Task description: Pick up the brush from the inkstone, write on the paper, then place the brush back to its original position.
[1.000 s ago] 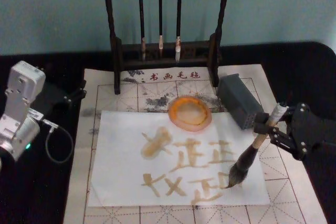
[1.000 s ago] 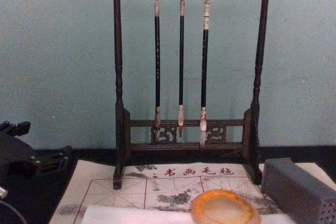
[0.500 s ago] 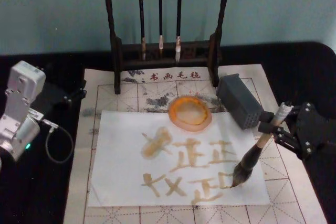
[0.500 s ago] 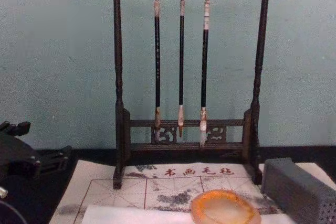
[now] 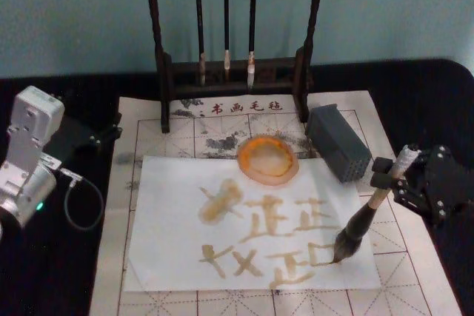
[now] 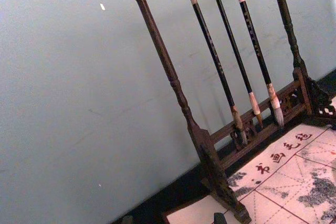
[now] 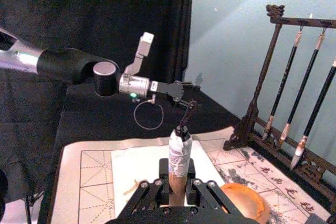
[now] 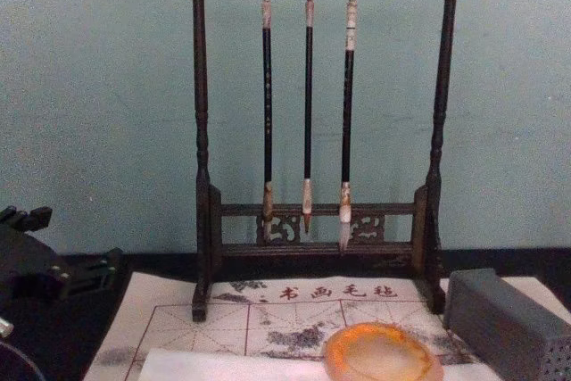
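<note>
Bristles of the brush (image 5: 368, 212) appeared to touch the paper (image 5: 170, 205) at its near right, well apart from the inkstone (image 5: 268, 159). The right gripper (image 5: 386, 174) clenched the light, stiff upper handle, a sound hold above a soft, easily splayed tip. The left gripper (image 5: 100, 137) sat parked far left.

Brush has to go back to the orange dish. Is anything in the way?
Nothing visible. The right gripper holds the brush tip-down on the paper, and only paper lies between it and the inkstone. The grey block stands just right of that path. The left gripper rests far left.
</note>
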`<move>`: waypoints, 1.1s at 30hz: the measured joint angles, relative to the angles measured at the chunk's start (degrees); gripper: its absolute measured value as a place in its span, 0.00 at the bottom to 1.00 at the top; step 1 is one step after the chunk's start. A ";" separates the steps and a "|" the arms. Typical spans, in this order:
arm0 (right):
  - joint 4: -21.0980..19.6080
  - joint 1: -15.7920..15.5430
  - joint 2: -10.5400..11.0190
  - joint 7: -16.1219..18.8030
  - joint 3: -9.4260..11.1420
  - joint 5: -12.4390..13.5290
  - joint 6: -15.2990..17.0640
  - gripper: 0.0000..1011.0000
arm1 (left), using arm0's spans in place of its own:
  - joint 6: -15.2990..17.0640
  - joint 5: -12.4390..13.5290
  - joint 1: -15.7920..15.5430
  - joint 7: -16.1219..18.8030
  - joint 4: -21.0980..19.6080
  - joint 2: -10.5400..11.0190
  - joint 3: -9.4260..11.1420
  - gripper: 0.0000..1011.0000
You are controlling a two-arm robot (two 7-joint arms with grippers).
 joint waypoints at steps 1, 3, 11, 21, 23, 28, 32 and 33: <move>-0.05 -0.11 0.05 0.00 0.09 0.00 -0.05 0.18 | 0.00 0.00 0.00 0.00 0.00 0.00 0.00 0.99; -0.09 -0.33 0.13 0.00 0.27 0.01 -0.18 0.18 | 0.00 0.00 0.00 0.00 0.00 0.00 0.00 0.99; -0.44 -0.86 0.21 -0.12 0.84 0.02 -0.35 0.18 | 0.00 0.00 0.00 0.00 0.00 0.00 0.00 0.99; -1.56 -1.45 -0.37 -0.07 2.96 2.85 -0.54 0.18 | 0.00 0.00 0.00 0.00 0.00 0.00 0.00 0.99; -1.70 -1.37 -0.76 -0.24 3.28 3.34 -0.51 0.18 | 0.00 0.00 0.00 0.00 0.00 0.00 0.00 0.99; -1.60 -0.71 -2.34 -1.91 3.70 4.43 0.36 0.18 | 0.00 0.00 0.00 0.00 0.00 0.00 0.00 0.99; -1.15 0.29 -4.20 -4.36 3.78 5.04 1.61 0.18 | 0.00 0.00 0.00 0.00 0.00 0.00 0.00 0.99; -0.95 0.72 -4.91 -5.42 3.79 5.17 2.16 0.18 | 0.00 0.00 0.00 0.00 0.00 0.00 0.00 0.99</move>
